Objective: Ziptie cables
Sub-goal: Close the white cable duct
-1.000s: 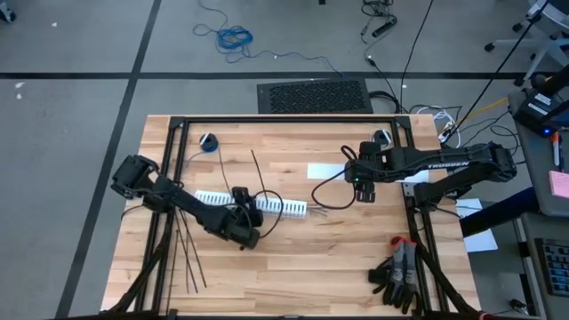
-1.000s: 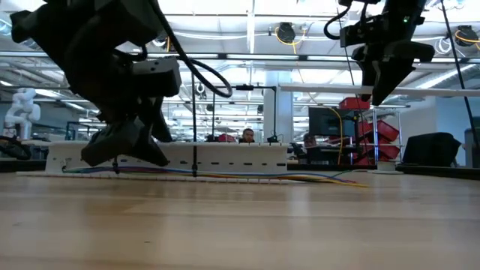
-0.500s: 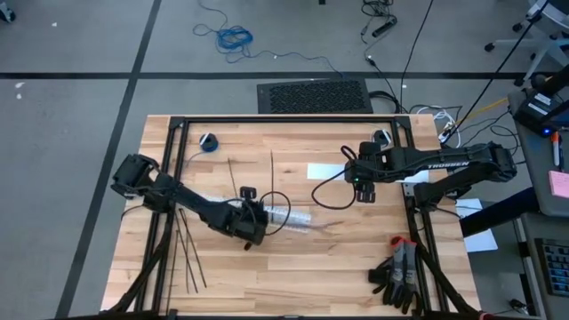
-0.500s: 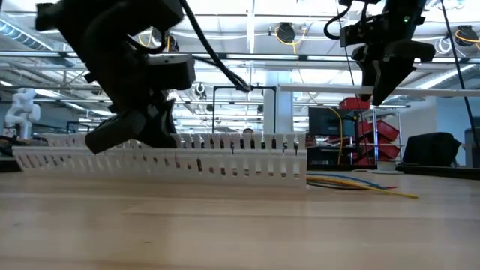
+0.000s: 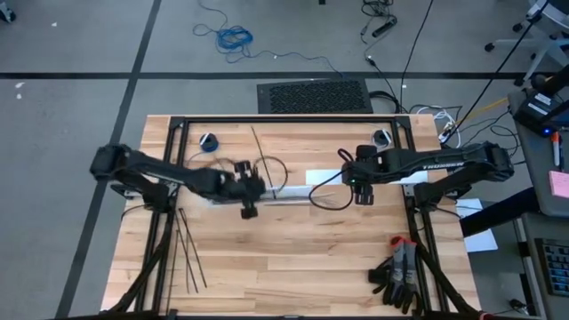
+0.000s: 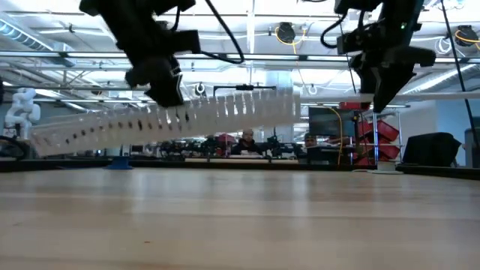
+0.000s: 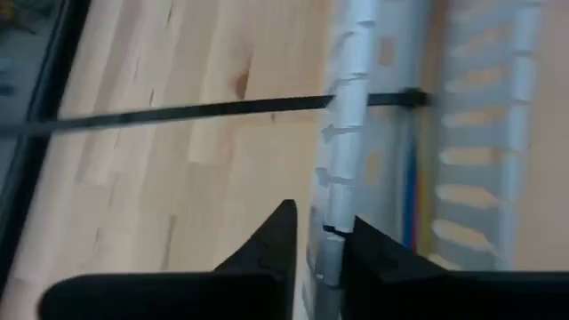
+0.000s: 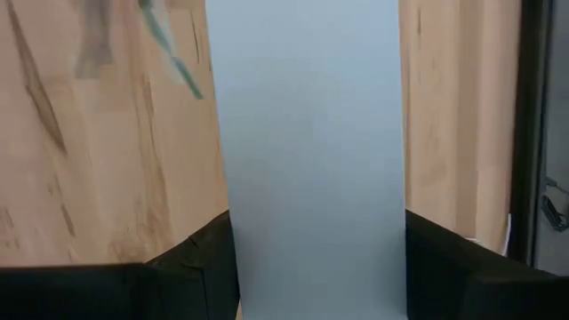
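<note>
Two grippers work above the table (image 5: 293, 258): the left gripper (image 7: 318, 258) pinches the white slotted duct (image 6: 172, 120), lifted at centre with the cables (image 7: 411, 191) inside; the right gripper (image 5: 363, 191), at 3 o'clock, holds the wide white duct cover.

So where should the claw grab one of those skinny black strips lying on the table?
Near the end of an outer one of the black strips, where they fan apart a little, coming straight down. They lie flat on the table, so only a pinch from above across the thin width should catch one; the middle looks crowded. The left claw holds the white plastic rail.
</note>
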Robot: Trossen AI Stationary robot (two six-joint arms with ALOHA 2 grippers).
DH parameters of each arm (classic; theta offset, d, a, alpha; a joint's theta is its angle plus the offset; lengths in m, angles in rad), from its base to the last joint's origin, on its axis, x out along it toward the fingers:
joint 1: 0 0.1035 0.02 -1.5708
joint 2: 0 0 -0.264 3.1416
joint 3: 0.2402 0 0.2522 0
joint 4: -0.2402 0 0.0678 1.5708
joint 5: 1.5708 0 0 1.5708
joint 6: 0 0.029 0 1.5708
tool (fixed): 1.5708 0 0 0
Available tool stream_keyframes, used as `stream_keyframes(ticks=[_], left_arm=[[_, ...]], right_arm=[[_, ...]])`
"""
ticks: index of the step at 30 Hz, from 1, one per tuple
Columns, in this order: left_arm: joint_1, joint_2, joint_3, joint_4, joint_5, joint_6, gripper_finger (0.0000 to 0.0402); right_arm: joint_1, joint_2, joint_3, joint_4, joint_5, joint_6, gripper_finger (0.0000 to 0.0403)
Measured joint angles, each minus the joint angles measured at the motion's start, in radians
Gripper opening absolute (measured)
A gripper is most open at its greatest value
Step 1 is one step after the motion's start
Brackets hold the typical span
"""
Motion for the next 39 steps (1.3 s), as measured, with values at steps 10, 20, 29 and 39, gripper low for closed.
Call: stream_keyframes(ticks=[10, 20, 29, 39], left_arm=[[0.109, -0.035, -0.122, 0.077, 0.154, 0.002, 0.0117], [0.107, -0.029, -0.128, 0.244, 0.171, 0.066, 0.0119], [0.111, -0.01, -0.107, 0.381, 0.398, 0.254, 0.0159], [0.149, 0.116, -0.109, 0.53, 0.443, 0.349, 0.0297]], right_arm=[[0.0, 0.104, -0.018, 0.042, -0.004, -0.01, 0.0216], [-0.012, 0.105, -0.017, 0.037, 0.072, 0.026, 0.0216], [0.03, 0.104, -0.016, 0.003, 0.127, 0.13, 0.0216], [0.237, 0.103, -0.017, 0.005, 0.1, 0.269, 0.0226]])
